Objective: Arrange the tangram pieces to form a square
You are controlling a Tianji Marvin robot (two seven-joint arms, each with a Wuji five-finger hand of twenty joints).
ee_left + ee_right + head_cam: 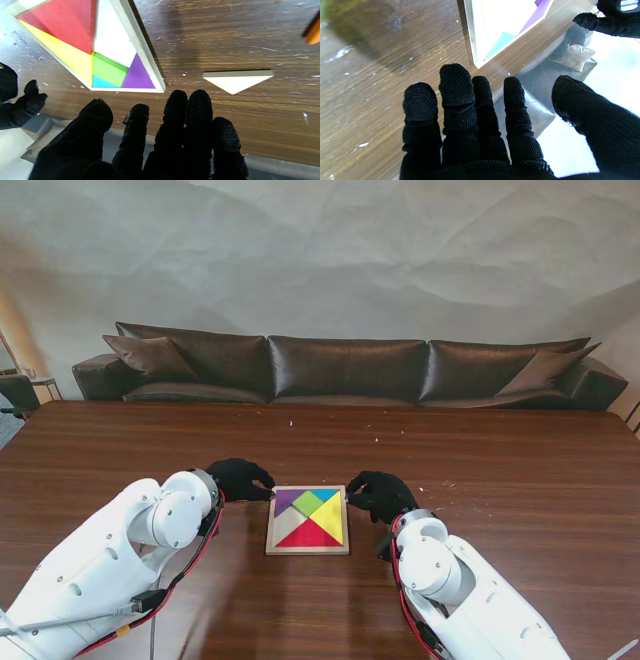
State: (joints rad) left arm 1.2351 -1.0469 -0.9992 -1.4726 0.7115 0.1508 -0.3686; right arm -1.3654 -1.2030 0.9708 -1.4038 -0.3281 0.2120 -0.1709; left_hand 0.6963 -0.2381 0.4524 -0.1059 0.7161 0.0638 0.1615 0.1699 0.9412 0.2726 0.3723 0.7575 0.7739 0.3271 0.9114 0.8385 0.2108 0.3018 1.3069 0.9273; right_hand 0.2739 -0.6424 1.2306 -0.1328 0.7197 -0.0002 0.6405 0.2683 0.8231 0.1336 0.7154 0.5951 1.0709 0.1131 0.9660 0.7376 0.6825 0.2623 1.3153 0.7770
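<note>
Stand view: left hand (240, 478) and right hand (379, 494) flank tangram tray (308, 549), fingers extended, holding nothing.

No text, label, brand, number or sign can be read in any of the views. The coloured puzzle pieces (310, 517) in their wooden tray (307, 551) near the middle of the visible table are plain, and the robot's white arm covers and black gloves carry no legible marking.

Left hand (240, 478), right hand (379, 494) empty
</note>
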